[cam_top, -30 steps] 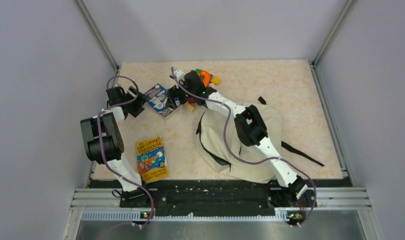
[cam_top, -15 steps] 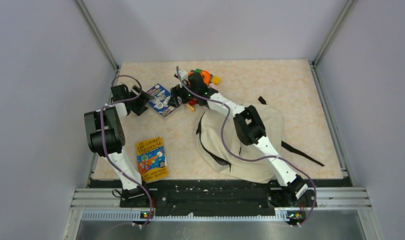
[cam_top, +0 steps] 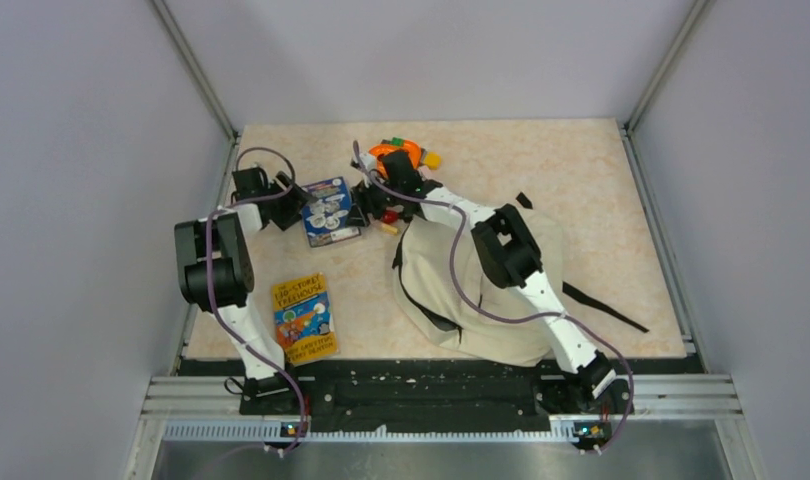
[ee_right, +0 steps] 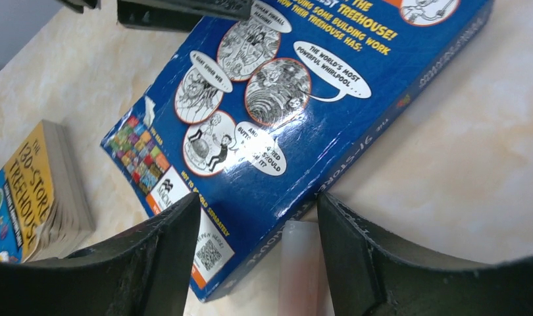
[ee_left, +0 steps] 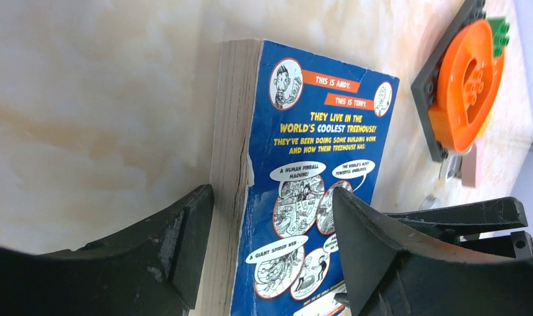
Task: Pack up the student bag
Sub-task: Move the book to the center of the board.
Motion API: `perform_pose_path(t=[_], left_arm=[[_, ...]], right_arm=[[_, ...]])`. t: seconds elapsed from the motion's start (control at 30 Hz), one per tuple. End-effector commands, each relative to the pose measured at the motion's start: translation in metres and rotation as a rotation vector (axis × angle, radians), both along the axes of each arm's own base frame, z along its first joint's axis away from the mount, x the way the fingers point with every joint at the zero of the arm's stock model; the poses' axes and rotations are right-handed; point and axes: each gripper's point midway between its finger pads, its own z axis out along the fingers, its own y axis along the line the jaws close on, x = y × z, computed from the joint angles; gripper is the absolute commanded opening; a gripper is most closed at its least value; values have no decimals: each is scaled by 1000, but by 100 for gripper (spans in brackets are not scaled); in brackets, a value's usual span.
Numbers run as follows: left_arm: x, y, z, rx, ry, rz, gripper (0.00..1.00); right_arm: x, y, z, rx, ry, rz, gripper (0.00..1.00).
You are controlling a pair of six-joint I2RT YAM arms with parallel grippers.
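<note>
The student bag (cam_top: 481,285), cream-beige with black straps, lies on the table's right half under my right arm. A blue paperback (cam_top: 332,212) lies flat at the back, between my two grippers. My left gripper (cam_top: 297,203) is open at the book's left side. In the left wrist view the book's (ee_left: 310,178) page edge and cover sit between the spread fingers of the left gripper (ee_left: 270,230). My right gripper (cam_top: 365,207) is open at the book's right side. In the right wrist view the right gripper (ee_right: 257,243) straddles the spine corner of the book (ee_right: 283,99) and a pale stick (ee_right: 302,263).
A yellow and orange paperback (cam_top: 303,318) lies near the front left and shows in the right wrist view (ee_right: 33,191). An orange toy on a dark plate (cam_top: 397,154) sits behind the right gripper and shows in the left wrist view (ee_left: 464,85). Small coloured pieces (cam_top: 387,222) lie by the bag.
The blue book has turned squarer and slid slightly right and nearer. My left gripper moved right up to its edge. My right gripper shifted toward the front and closer to its spine.
</note>
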Motion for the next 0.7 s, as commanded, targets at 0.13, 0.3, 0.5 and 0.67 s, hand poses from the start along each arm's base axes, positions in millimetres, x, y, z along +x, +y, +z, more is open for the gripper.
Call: perform_pose_path(t=[0.13, 0.3, 0.5, 0.67], left_arm=[[-69, -74, -3, 18, 58, -168, 70], [-104, -76, 0, 67, 53, -139, 70], [-100, -71, 13, 100, 31, -136, 74], [-96, -77, -1, 59, 56, -146, 75]], right_arm=[[-61, -22, 44, -11, 0, 61, 61], [-61, -52, 39, -71, 91, -169, 68], [-38, -59, 25, -90, 187, -309, 78], [-49, -45, 7, -106, 254, -195, 79]])
